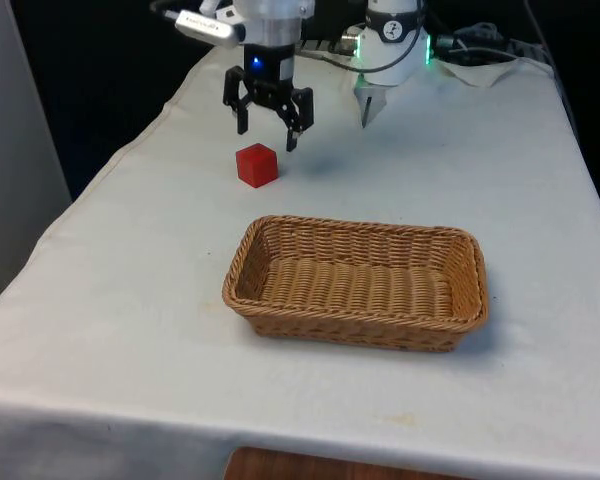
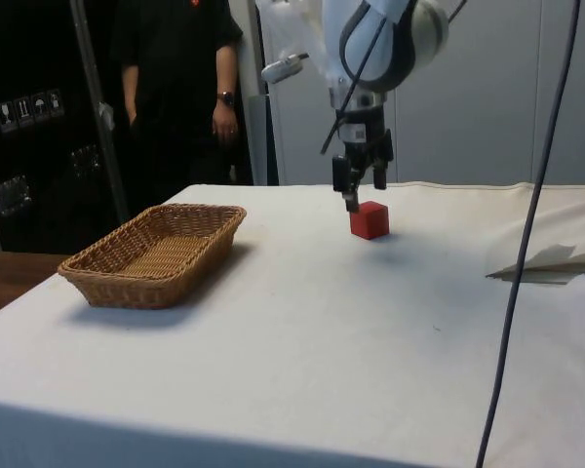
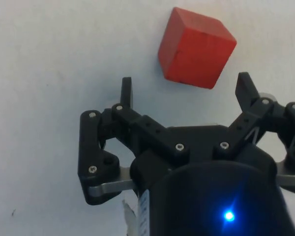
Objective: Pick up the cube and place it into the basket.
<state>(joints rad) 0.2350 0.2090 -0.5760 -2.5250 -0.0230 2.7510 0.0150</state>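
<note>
Wrist view: pincer (image 3: pixel 186 91) wide open, empty, above red cube (image 3: pixel 195 48).

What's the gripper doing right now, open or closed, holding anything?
Gripper: open, holding nothing, above the white cloth just behind the red cube, not touching it.

Bright, even light; soft shadows on the cloth (image 1: pixel 130 300).

The side view's top edge cuts off the person (image 2: pixel 175 88) above the shoulders.
</note>
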